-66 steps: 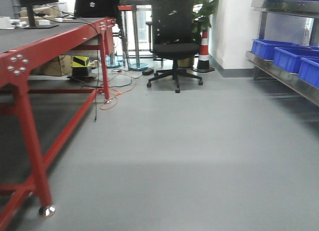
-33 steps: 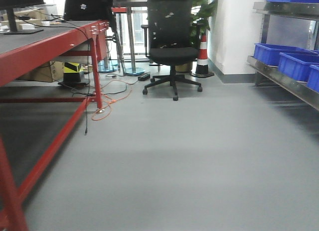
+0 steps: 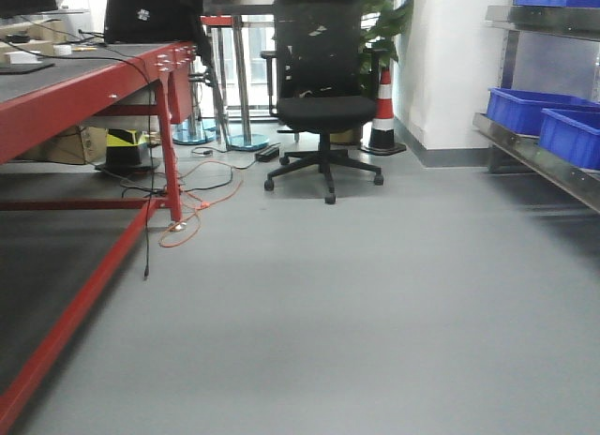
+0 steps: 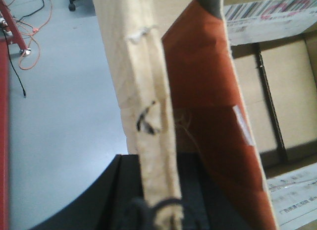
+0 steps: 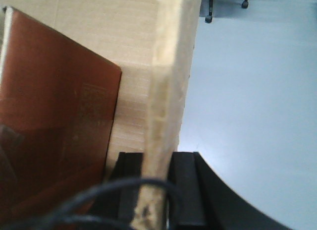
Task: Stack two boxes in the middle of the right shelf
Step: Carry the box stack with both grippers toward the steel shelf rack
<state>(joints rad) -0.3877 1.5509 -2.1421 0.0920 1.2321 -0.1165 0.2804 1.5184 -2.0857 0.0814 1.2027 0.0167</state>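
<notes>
L claw (image 4: 157, 205) clenched on upright wall of plain brown corrugated cardboard box (image 4: 138, 66); R claw (image 5: 156, 190) clenched on its other wall. Shiny stainless-steel shelf (image 3: 539, 161) lies fwd-right, well apart, nearer R arm.

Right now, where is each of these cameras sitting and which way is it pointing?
Front view: mounted low, facing forward across the floor to the office chair, red table at left, shelf with blue bins at right; no robot part shows.
Left wrist view: on the left arm, looking along the left gripper at the box wall it clamps.
Right wrist view: on the right arm, looking along the right gripper, likewise clamped on box wall.
Shared: the orange cable shows in the front and left wrist views.
</notes>
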